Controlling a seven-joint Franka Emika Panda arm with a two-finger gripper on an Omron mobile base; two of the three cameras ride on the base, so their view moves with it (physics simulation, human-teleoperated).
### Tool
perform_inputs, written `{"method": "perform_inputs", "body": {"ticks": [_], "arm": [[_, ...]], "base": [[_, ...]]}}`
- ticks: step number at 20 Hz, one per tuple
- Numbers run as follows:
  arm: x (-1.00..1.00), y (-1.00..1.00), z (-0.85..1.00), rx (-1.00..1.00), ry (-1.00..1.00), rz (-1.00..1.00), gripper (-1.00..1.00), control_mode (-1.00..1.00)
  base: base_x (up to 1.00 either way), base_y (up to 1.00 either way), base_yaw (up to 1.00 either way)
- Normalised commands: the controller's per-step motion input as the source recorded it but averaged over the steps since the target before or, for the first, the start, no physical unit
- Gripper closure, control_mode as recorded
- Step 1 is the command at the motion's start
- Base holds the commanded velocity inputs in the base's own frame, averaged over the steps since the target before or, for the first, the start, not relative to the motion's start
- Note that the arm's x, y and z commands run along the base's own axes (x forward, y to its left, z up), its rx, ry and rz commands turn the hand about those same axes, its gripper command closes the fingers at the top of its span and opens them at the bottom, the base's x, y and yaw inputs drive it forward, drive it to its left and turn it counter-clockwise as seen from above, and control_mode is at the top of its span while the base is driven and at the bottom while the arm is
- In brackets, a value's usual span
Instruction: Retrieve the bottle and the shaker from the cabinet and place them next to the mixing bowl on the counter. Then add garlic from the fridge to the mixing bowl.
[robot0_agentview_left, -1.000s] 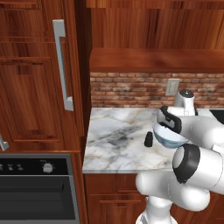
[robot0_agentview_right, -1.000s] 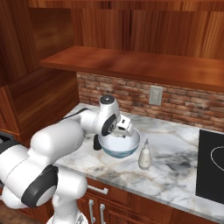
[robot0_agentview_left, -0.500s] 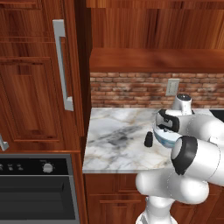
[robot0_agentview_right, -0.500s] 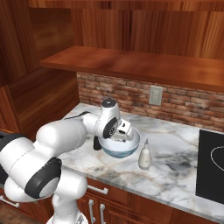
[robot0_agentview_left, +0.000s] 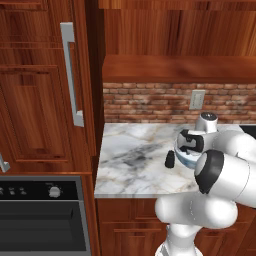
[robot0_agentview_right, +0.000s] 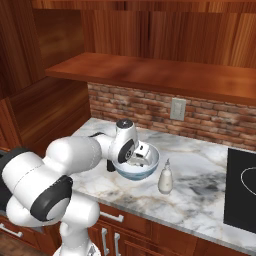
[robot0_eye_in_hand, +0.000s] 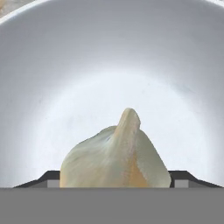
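the fingers were closed around the garlic, held low inside the mixing bowl, so that a release would drop it on the white floor of the bowl. the bottle stood just beside the bowl on the worktop, the shaker at its other side. judged: last step, release pending.
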Motion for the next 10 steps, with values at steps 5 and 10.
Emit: {"method": "perform_inputs", "body": {"ticks": [5, 10], "arm": [[0.00, 0.00, -0.02, 0.00, 0.00, 0.00, 1.00, -1.00], [0.00, 0.00, 0.00, 0.00, 0.00, 0.00, 1.00, -1.00]], "base": [[0.00, 0.00, 0.00], [0.00, 0.00, 0.00]]}}
